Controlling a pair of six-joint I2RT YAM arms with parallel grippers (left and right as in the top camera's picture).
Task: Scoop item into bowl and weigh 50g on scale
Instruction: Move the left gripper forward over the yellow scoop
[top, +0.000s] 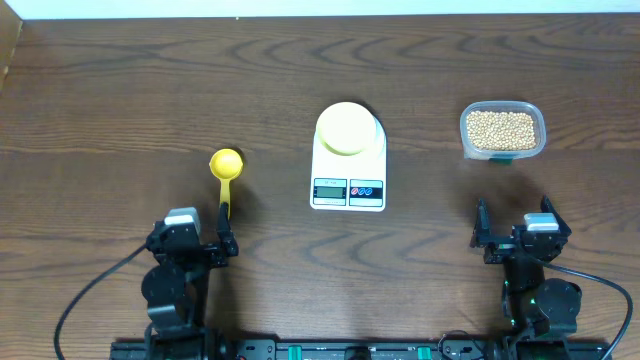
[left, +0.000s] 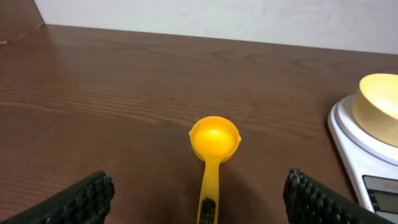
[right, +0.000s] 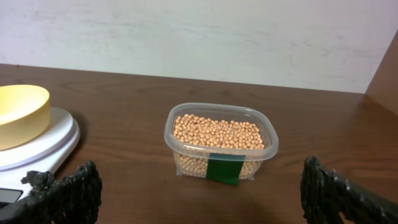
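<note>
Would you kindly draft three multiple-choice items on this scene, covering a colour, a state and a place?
1. What colour is the scoop? A green; B yellow; C white.
2. How do the left gripper's jaws stand? A open, empty; B shut on the scoop; C shut, empty.
3. Where is the bowl? A in the left gripper; B on the scoop; C on the scale.
Key: 1 B, its cup and handle are bright yellow; 2 A, the fingers stand wide apart, gripping nothing; 3 C, it sits on the round platform.
</note>
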